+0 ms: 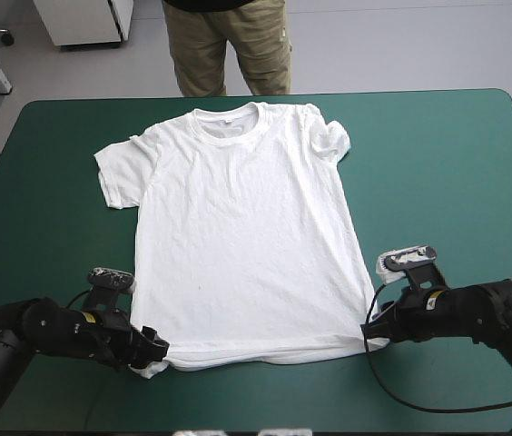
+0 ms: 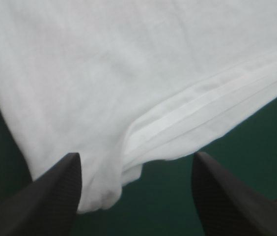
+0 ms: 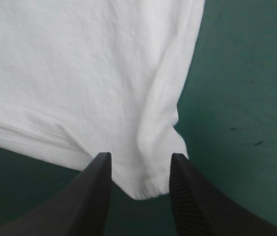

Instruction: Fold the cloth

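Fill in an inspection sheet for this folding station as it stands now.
Surface: teal-green table cover, bare around the shirt.
Job's things: white short-sleeved T-shirt, spread flat, collar toward the far edge, hem toward the near edge; the sleeve on the right arm's side is crumpled inward.
Clutter: nothing seen.
Grippers: left gripper open, one hem corner between its black fingers; right gripper open, the other hem corner between its fingers.
Cables: nothing seen.
Surroundings: a person in khaki trousers just beyond the far edge of the table, white furniture at the top left.

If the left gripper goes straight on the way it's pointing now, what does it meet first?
The white short-sleeved T-shirt: its near hem corner lies just ahead of the left gripper, between the open black fingers. Nothing stands before it. Depth is unclear, so the fingers might slide over the cloth.
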